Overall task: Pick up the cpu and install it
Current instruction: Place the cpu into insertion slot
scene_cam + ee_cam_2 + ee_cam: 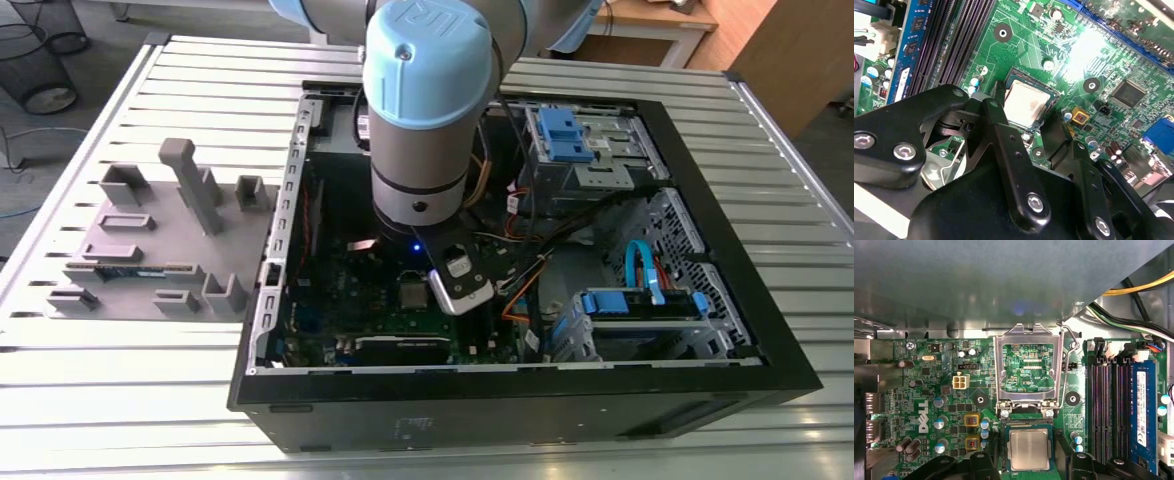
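cpu [1028, 449] seated in socket [1026, 424], mid-frame in exterior view; gripper [1026, 107] jaws apart, flanking cpu; load plate [998, 370] raised

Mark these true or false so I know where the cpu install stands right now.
1. The cpu lies in the socket on the motherboard. True.
2. The metal load plate is closed over the cpu. False: it is flipped open, clear of the cpu.
3. The gripper hovers over the grey tray outside the case. False: it is inside the computer case, straddling the cpu.
4. A blue memory module sits beside the black slots. True.
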Controlling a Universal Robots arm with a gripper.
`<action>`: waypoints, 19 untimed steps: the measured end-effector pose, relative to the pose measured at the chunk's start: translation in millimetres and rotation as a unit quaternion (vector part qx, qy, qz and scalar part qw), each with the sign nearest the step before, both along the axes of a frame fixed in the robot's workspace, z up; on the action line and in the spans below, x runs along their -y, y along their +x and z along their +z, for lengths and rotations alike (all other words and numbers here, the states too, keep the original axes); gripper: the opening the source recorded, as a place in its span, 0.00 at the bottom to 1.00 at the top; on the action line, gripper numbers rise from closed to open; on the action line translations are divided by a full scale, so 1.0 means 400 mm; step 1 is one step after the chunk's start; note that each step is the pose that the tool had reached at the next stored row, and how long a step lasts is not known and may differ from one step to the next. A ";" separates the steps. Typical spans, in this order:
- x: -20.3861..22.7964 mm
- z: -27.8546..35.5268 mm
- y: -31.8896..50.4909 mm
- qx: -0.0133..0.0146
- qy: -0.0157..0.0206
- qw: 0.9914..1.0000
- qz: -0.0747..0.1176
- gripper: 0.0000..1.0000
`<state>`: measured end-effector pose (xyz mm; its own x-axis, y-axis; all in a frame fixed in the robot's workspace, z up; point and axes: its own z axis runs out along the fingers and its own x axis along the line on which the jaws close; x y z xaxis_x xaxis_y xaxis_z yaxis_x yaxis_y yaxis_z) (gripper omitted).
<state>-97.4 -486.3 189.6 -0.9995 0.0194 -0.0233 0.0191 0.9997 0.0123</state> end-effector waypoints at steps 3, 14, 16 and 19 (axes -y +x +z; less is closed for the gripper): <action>0.000 0.000 0.000 0.000 0.000 1.000 0.000 0.54; 0.000 0.000 0.000 0.000 0.000 1.000 0.000 0.55; 0.000 0.001 0.000 0.000 0.000 1.000 0.000 0.60; 0.000 0.001 -0.001 0.000 0.000 1.000 0.000 0.60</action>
<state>-97.6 -486.3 189.9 -0.9995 0.0194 -0.0235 0.0191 0.9997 0.0123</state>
